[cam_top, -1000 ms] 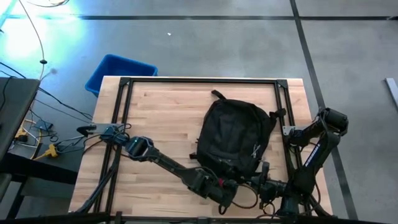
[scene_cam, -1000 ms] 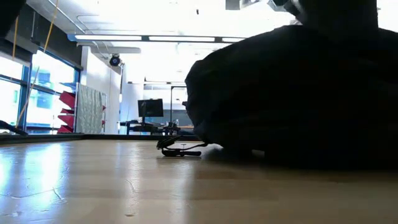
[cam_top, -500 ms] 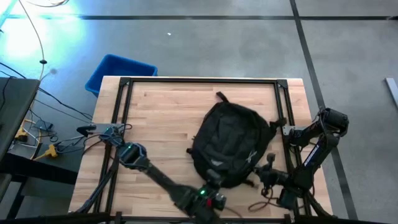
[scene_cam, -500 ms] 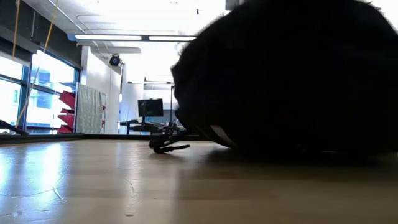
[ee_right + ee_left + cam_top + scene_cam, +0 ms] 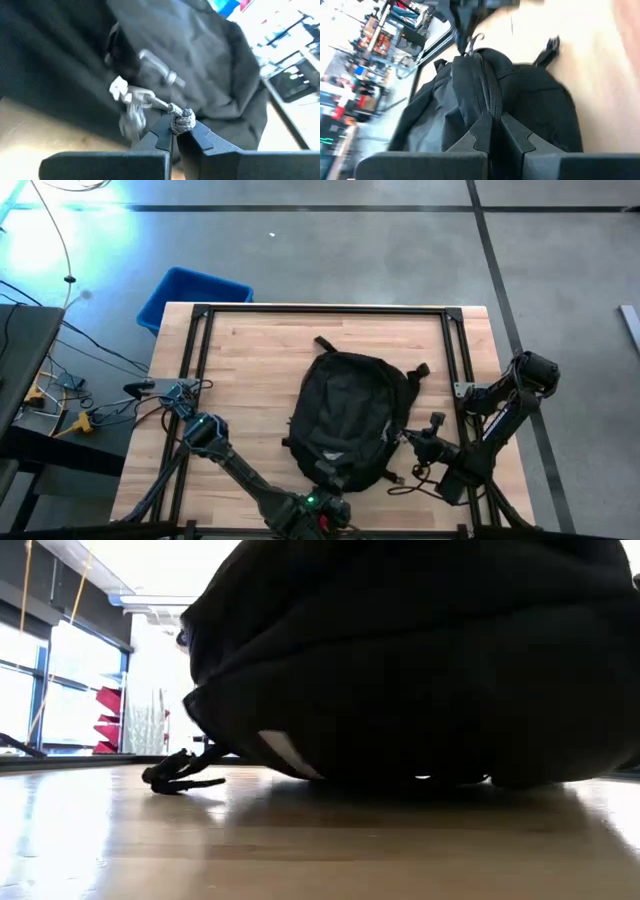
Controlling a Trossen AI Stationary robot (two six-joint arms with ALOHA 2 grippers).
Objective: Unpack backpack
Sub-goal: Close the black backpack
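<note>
Both grippers (left (image 5: 496, 131), right (image 5: 174, 134)) pinch one backpack (image 5: 345, 415).

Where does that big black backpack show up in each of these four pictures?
High view: backpack lies on the table, centre-right.
Low view: backpack fills most of the picture.
Left wrist view: backpack lies ahead of the left hand.
Right wrist view: backpack fills the background.
Shared landmark: the wooden table.

backpack (image 5: 345, 420) dragged leftward, left gripper (image 5: 495, 131) now clamped
</note>
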